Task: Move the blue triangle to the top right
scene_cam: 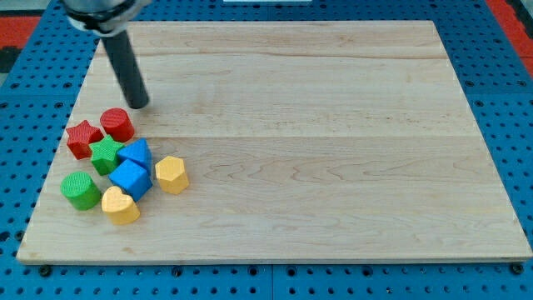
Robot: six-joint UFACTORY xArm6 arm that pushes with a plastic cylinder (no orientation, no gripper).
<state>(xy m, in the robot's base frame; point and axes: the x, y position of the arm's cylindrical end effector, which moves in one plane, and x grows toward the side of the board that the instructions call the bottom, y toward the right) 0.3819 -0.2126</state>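
Note:
The blue triangle [136, 153] lies in a cluster of blocks at the board's lower left, touching the green star [106, 154] on its left and the blue cube [131, 178] below it. My tip [139, 105] rests on the board above the cluster, just right of and above the red cylinder [117, 124], a short way above the blue triangle and not touching it.
The cluster also holds a red star [82, 137], a green cylinder [80, 190], a yellow heart [121, 206] and a yellow hexagon [171, 174]. The wooden board [333, 125] sits on a blue pegboard [508, 75].

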